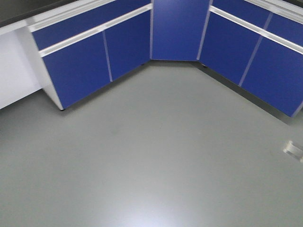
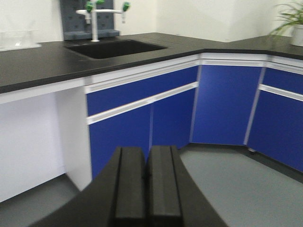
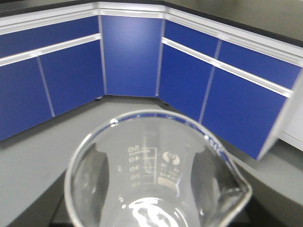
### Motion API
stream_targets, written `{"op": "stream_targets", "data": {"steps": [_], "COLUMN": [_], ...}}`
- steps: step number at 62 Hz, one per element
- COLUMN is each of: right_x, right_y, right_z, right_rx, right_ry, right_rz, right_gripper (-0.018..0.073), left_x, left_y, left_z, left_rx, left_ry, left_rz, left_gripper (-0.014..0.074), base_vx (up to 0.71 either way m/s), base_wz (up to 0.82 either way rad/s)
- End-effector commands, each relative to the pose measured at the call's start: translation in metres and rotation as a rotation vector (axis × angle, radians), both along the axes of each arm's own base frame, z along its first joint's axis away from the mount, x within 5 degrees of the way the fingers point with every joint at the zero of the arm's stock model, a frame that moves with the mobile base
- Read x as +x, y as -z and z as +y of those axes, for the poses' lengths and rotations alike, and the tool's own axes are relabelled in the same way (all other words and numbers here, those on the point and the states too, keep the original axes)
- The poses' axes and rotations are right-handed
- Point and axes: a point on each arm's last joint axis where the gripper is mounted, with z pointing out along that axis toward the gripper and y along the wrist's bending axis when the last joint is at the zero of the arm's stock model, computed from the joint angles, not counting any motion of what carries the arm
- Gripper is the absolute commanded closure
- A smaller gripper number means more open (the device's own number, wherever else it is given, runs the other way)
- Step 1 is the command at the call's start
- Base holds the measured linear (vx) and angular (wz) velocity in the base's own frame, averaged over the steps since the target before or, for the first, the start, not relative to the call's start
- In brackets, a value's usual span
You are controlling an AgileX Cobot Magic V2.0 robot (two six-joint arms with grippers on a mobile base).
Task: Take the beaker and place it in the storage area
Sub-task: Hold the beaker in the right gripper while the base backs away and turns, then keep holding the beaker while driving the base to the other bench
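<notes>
Front view: open grey floor fills the frame, hemmed along the top by blue cabinets turning a corner.

Left wrist view: the left gripper has its jaws pressed together on nothing, lower centre, facing a black benchtop with a sink.

Right wrist view: the beaker stands upright, pour lip lower right, clamped in the right gripper (dark fingers show through the glass).
</notes>
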Motion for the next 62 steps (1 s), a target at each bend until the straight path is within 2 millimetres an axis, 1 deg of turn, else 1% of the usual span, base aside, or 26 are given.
{"op": "stream_targets", "data": {"steps": [1, 18, 50, 62], "right_x": [0.0014, 0.0014, 0.0013, 0.0013], "right_y": [-0.0168, -0.0168, -0.0166, -0.0165], "right_z": [-0.0004, -0.0004, -0.0004, -0.0004], "right_rx": [-0.016, -0.016, -0.016, -0.016], "right_ry": [0.001, 0.001, 0.001, 0.001], "right_rz": [-0.099, -0.099, -0.096, -0.095], "right_gripper": [0.0563, 0.0563, 0.0563, 0.0563], "left_x": [-0.0001, -0.0001, -0.0001, -0.0001], "left_y": [-0.0013, -0.0013, -0.0013, -0.0013], "left_z": [-0.0016, -0.0016, -0.0016, -0.0016], "left_rx": [-0.012, -0.012, -0.012, -0.012], "left_ry": [0.02, 0.02, 0.02, 0.02], "left_rz": [-0.081, -0.081, -0.081, -0.081], "left_gripper": [0.0605, 0.0605, 0.0605, 0.0605], "base_vx": [-0.22, -0.18, -0.11, -0.05], "base_wz": [-0.49, -0.62, -0.72, -0.5]}}
